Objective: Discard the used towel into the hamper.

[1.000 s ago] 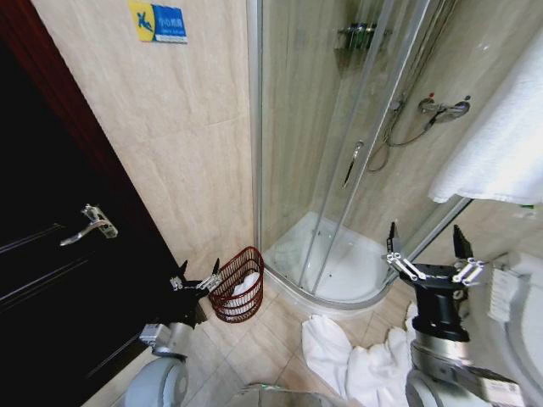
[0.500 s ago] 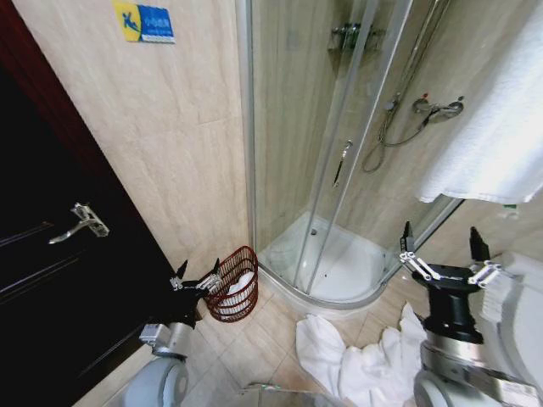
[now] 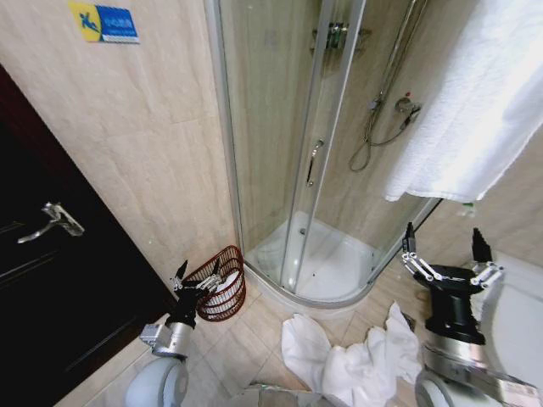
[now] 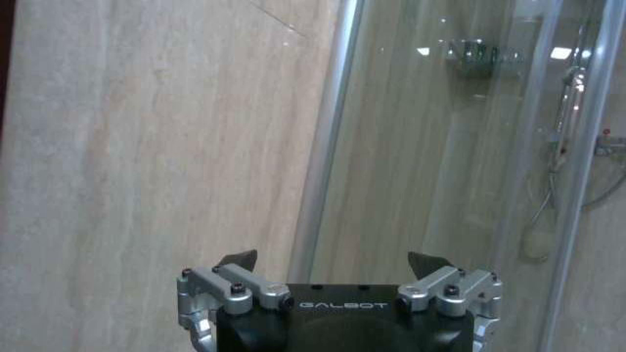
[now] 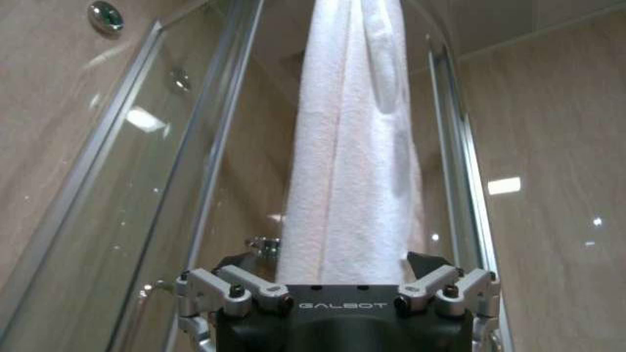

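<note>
Towel [image 3: 348, 365] lies crumpled on the floor tiles, white, low in the head view, between our two arms but closer to the right one. Our right gripper [image 3: 445, 254] hangs above and just right of the heap, its fingers spread apart and holding nothing; our left gripper [image 3: 197, 275] sits low on the left, fingers also released and empty, right in front of the hamper [image 3: 219, 284]. The hamper stands against the tiled wall, left of the shower tray, with something white already inside it. So the towel is down and slightly left of our right fingers, and the hamper is well to the left of the towel, across open floor. We judge the right arm to be the nearer one for the pick-up; the heap has no clear long axis, sprawling in folds. A clean white towel [image 3: 475, 110] hangs at the upper right and should be left alone. The curved lip of the shower tray [image 3: 331, 298] borders the far side of the path, and the dark door [image 3: 51, 280] closes the left.
</note>
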Tool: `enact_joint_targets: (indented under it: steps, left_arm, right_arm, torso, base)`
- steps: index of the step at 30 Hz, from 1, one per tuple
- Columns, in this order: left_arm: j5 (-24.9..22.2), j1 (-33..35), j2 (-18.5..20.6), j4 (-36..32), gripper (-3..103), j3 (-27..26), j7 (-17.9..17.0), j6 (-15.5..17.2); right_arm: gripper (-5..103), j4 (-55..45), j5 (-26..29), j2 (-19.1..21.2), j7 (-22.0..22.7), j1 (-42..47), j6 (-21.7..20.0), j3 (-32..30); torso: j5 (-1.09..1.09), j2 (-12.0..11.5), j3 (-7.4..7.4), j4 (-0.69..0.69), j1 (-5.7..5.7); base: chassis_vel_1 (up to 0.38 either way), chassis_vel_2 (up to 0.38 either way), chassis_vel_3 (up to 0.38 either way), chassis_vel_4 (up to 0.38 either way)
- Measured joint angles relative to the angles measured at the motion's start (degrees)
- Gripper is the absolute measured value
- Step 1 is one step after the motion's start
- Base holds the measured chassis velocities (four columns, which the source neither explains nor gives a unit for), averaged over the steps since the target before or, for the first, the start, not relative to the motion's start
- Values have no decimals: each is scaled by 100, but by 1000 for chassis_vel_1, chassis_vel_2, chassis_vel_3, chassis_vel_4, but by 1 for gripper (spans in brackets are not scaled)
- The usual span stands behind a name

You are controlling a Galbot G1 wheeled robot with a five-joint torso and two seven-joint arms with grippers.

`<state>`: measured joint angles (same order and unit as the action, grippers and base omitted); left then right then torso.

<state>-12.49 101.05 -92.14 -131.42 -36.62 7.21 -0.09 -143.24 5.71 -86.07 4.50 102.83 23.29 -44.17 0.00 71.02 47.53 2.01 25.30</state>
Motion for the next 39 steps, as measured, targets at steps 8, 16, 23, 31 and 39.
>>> enact_joint_targets:
  steps: [8, 16, 23, 31, 39]
  left_arm:
    - [0, 0, 1, 0, 100, 0, 0, 0]
    - [0, 0, 0, 0, 100, 1, 0, 0]
    - [0, -1, 0, 0, 100, 0, 0, 0]
    - [0, 0, 1, 1, 100, -1, 0, 0]
    - [0, 0, 1, 0, 100, -1, 0, 0]
  right_arm:
    - [100, 0, 3, 6, 18, -10, -2, 9]
    - [100, 0, 170, 160, -51, -79, 70, -116]
    - [100, -1, 1553, 1103, -627, -586, 134, -1201]
    - [100, -1, 3299, 2438, -983, -1250, -91, -2399]
    - [100, 546, 4132, 3627, -1306, -2076, -429, -2930]
  torso:
    - [0, 0, 0, -1, 0]
    - [2, 0, 0, -1, -1]
    - [-2, 0, 0, 2, 0]
    - [2, 0, 0, -2, 0]
    - [0, 0, 0, 0, 0]
  base:
    - [-125, -120, 122, 122]
    - [-124, -135, 115, 118]
    - [-30, -40, 37, 31]
    - [0, 0, 0, 0]
    - [0, 0, 0, 0]
